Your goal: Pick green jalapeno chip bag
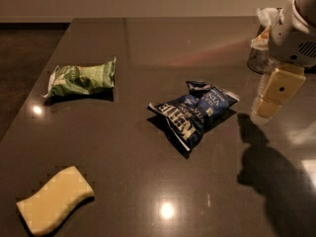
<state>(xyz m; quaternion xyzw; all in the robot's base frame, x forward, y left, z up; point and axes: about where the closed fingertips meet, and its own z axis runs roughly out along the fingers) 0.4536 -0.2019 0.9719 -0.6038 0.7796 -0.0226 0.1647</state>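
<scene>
The green jalapeno chip bag (81,78) lies flat on the dark table at the left, crinkled, with whitish patches. My gripper (269,102) hangs above the table at the far right, cream-coloured below the white arm (296,28). It is far from the green bag, with the dark blue chip bag (195,110) lying between them. The gripper holds nothing that I can see and casts a shadow on the table below it.
A pale yellow wavy sponge (54,201) lies at the front left. A clear container with crumpled paper (261,48) stands at the back right, behind the arm. The table's left edge (29,93) borders a dark floor.
</scene>
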